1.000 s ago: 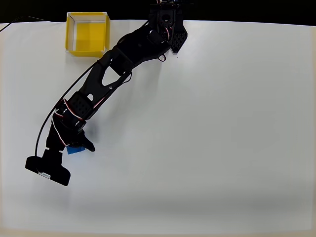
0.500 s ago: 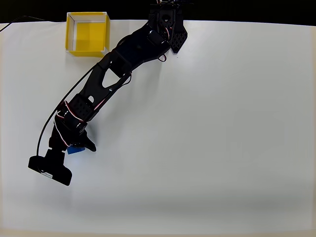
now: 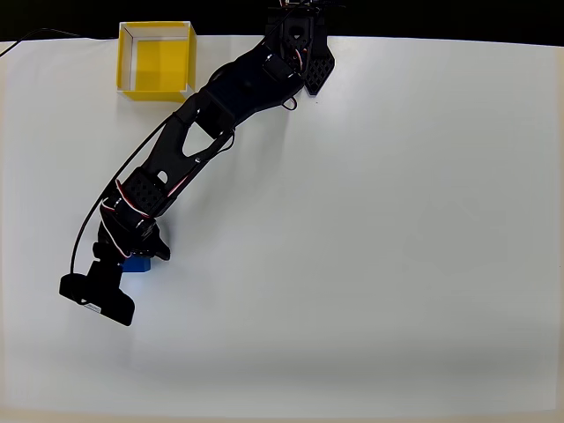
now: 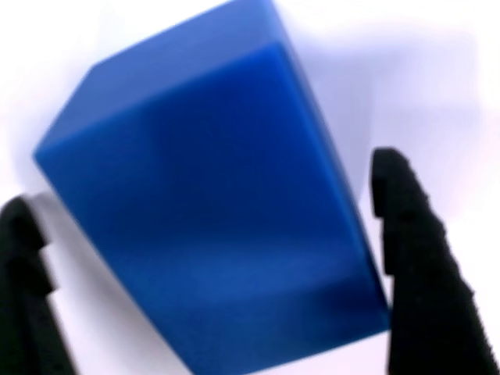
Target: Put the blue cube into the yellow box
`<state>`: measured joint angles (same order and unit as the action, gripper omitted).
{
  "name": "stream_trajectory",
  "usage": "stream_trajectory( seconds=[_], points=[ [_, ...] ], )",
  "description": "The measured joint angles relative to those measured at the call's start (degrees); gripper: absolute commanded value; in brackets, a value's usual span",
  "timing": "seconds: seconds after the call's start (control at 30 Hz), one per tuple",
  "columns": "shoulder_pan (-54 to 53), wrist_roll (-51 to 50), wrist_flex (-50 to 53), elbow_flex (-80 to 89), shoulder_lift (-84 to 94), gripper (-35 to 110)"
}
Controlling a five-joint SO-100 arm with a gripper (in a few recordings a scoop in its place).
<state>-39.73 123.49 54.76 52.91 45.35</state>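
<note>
The blue cube sits between my two black fingers in the wrist view, turned at an angle to them. The right finger touches its lower right edge. White table shows between the cube and the left finger. My gripper is open and narrow around the cube. In the overhead view the cube lies on the table at the left, mostly under the gripper. The yellow box, open-topped and empty, stands at the table's far left corner, well away from the cube.
The black arm stretches diagonally from its base at the top edge down to the left. The table is plain white, with a dark band beyond its far edge.
The gripper's outer finger has swung in toward the cube, narrowing the gap. The wrist has shifted slightly right and up. The cube has barely moved.
</note>
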Motion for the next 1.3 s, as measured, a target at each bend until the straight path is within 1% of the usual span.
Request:
stream_trajectory(
  seconds=[0.27, 0.43, 0.7, 0.83, 0.93, 1.0, 1.13, 1.3],
  points=[
    [0.0, -0.4, 0.0, 0.0, 0.0, 18],
    [0.0, -0.4, -1.0, 0.0, 0.0, 17],
    [0.1, -3.9, -0.5, 0.0, 0.6, 16],
    [1.2, -6.7, 4.6, 0.0, 5.7, 15],
    [2.6, -8.7, 12.1, 0.0, 12.8, 15],
    [4.1, -10.1, 17.5, 0.6, 19.2, 16],
    [6.6, -13.8, 25.0, 4.3, 32.5, 16],
    [5.0, -16.3, 30.0, 8.9, 48.5, 16]
  ],
)
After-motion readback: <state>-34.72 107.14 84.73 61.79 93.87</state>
